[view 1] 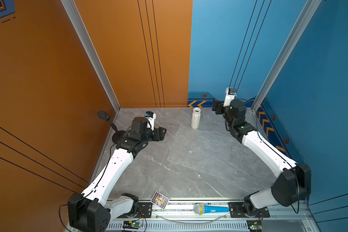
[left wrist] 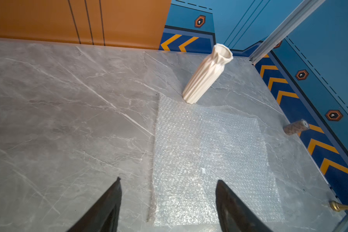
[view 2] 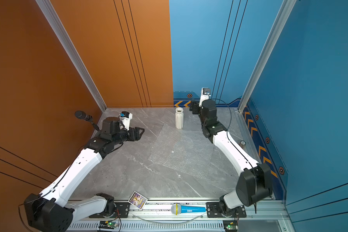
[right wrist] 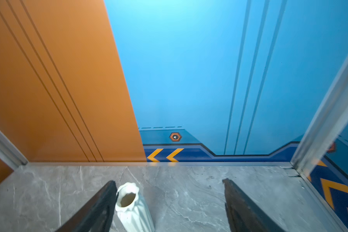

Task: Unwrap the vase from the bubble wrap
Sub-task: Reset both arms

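The white ribbed vase point(view 1: 196, 118) point(view 2: 179, 118) stands upright and bare on the grey marble table, at the far edge of the bubble wrap point(view 1: 201, 148) point(view 2: 181, 150), which lies spread flat. My right gripper point(view 1: 216, 107) point(right wrist: 169, 181) is open just right of the vase's mouth. In the right wrist view the vase point(right wrist: 133, 209) shows between the fingers but stands below them, not gripped. My left gripper point(view 1: 162, 134) point(left wrist: 169, 180) is open and empty, hovering left of the wrap point(left wrist: 209, 156), pointing toward the vase point(left wrist: 207, 74).
A blue toy microphone point(view 1: 210, 209) and a small printed card point(view 1: 160, 200) lie at the front rail. A black microphone on a stand point(view 1: 103, 116) stands by the left wall. A small speckled cylinder point(left wrist: 295, 127) lies near the right wall.
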Controlling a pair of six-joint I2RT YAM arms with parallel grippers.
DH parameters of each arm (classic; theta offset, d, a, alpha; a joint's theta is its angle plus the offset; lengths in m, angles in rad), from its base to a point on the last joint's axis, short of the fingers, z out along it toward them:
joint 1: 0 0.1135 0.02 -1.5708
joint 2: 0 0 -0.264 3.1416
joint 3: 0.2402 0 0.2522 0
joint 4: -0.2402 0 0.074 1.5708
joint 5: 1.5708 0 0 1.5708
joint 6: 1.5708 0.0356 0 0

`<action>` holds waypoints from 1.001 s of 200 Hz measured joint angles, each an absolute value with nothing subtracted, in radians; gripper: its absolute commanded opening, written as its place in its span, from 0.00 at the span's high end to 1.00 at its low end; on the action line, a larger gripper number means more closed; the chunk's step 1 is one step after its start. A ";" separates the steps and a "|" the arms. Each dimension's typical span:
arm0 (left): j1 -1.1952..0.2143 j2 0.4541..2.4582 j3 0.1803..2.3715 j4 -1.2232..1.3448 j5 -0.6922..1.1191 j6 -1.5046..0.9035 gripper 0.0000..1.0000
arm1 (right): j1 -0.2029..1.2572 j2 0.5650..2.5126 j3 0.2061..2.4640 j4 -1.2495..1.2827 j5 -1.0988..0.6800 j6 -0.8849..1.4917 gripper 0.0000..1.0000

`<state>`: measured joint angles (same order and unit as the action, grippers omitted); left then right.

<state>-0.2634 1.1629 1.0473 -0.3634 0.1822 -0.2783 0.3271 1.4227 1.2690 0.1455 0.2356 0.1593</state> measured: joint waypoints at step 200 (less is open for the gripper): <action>-0.064 1.239 0.252 0.700 -0.386 -0.115 0.02 | 0.093 1.108 0.834 -0.254 0.229 0.289 0.00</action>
<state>-0.0643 1.2388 0.2523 0.7002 -0.3859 -0.1154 0.0925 1.1076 0.8345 -0.2543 0.2295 0.2893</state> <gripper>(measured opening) 0.976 0.995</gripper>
